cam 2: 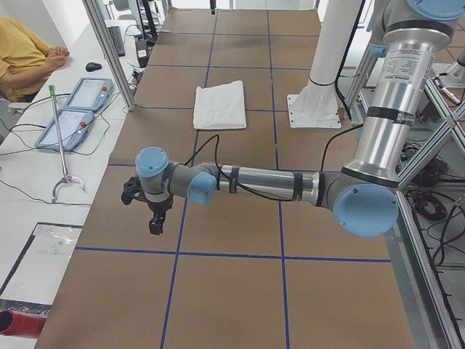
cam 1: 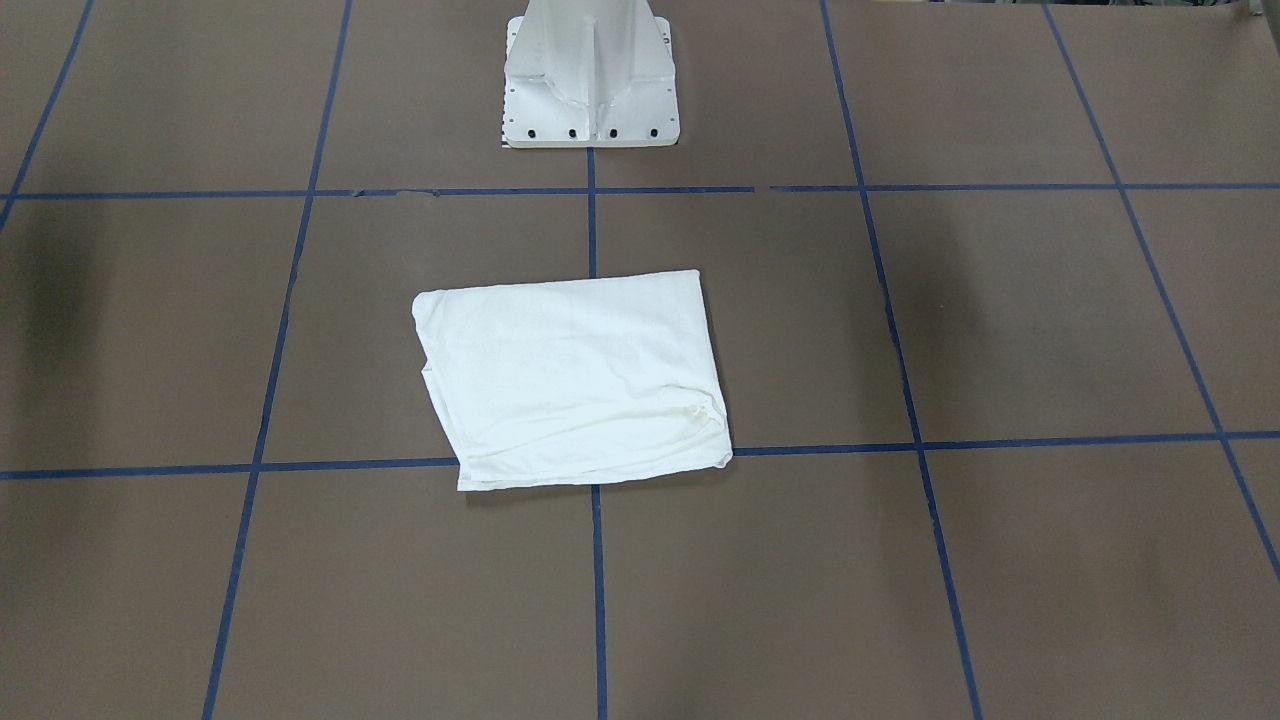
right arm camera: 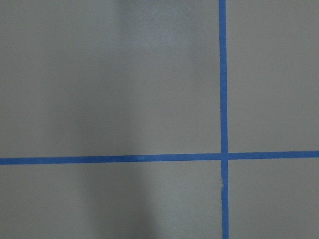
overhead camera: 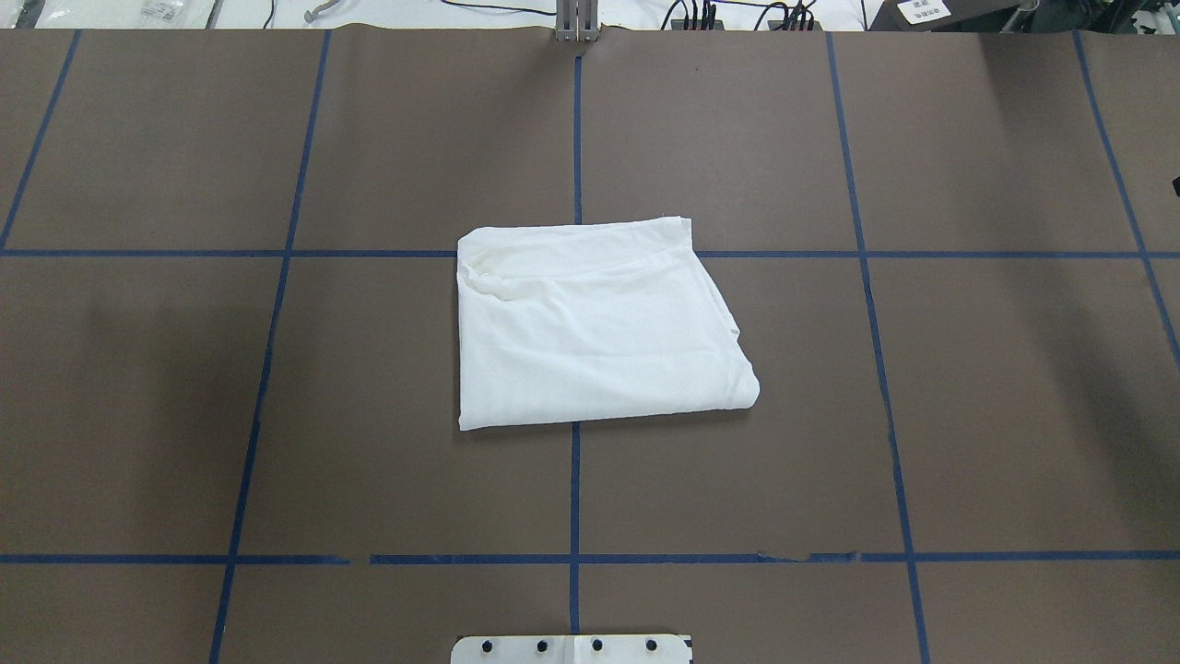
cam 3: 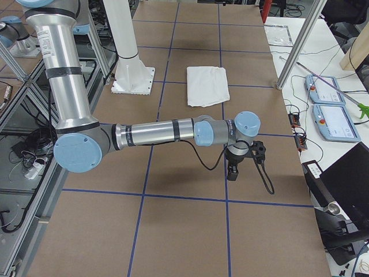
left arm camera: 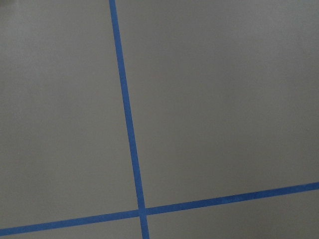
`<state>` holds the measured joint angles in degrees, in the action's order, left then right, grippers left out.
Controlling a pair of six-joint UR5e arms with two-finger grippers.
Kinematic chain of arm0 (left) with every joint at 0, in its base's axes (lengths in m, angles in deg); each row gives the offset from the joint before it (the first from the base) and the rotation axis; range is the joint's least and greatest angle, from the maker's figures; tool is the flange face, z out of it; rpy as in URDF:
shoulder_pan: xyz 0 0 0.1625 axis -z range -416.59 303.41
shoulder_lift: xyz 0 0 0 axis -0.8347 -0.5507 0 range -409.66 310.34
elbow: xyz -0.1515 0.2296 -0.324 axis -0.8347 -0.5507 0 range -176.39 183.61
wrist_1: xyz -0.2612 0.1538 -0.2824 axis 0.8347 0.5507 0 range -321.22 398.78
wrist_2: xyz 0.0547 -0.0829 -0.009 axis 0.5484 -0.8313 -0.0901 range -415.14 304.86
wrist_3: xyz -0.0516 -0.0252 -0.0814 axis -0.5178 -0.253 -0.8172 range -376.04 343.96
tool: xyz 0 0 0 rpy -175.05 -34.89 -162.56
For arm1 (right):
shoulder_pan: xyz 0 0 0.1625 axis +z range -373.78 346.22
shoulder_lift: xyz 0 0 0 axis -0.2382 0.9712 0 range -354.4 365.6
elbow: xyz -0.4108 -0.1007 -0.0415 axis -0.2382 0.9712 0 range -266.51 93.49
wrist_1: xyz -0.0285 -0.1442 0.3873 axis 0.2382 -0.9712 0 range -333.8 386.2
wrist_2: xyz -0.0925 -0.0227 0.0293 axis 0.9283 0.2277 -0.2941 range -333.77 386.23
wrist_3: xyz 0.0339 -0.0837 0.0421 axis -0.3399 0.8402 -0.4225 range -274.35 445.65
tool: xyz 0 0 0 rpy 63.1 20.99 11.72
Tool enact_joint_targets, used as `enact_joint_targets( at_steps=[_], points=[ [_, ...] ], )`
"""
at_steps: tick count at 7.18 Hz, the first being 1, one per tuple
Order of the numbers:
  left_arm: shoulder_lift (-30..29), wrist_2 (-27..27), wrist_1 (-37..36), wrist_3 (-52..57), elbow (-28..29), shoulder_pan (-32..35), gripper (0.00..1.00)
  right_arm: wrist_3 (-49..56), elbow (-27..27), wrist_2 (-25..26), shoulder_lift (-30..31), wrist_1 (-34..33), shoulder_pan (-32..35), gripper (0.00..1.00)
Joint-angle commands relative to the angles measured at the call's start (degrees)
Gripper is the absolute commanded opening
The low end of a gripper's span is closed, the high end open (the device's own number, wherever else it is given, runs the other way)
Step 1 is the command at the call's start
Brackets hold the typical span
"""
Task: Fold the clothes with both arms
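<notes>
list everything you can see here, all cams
shirt: one, white, folded, at the table's middle over a tape crossing
table: one, brown, under everything
tape lines: several, blue, a grid on the table
pedestal base: one, white, on the table at the robot's side
teach pendants: two, blue-grey, on the side bench
person: one, yellow top, at that bench
left arm: one, silver, blue caps, low over the table's left end
left gripper: one, black, far from the shirt; open or shut unclear
right arm: one, same colours, right end
right gripper: one, black, likewise unclear
</notes>
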<state>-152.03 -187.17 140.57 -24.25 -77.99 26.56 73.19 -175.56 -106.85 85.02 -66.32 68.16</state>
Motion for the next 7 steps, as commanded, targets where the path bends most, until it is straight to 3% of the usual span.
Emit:
enact_joint_targets(
  at_steps=[1, 3, 5, 7],
  points=[
    [0.4, -0.2, -0.5, 0.2, -1.9, 0.1, 1.00, 0.5, 0.3, 0.3, 0.0, 0.0, -2.0, 1.00],
    [0.1, 0.2, 3.7, -2.9, -1.6, -0.7, 1.00, -0.4, 0.8, -0.3, 0.7, 0.3, -2.6, 1.00],
    [4.4, 0.3, 14.8, -6.4, -1.8, -0.9, 1.00, 0.0, 0.9, -0.6, 0.8, 1.3, -3.5, 1.00],
    [6.9, 0.3, 17.0, -7.2, -2.4, -0.8, 1.00, 0.0, 0.5, -0.8, 0.0, 1.3, -3.3, 1.00]
  ],
)
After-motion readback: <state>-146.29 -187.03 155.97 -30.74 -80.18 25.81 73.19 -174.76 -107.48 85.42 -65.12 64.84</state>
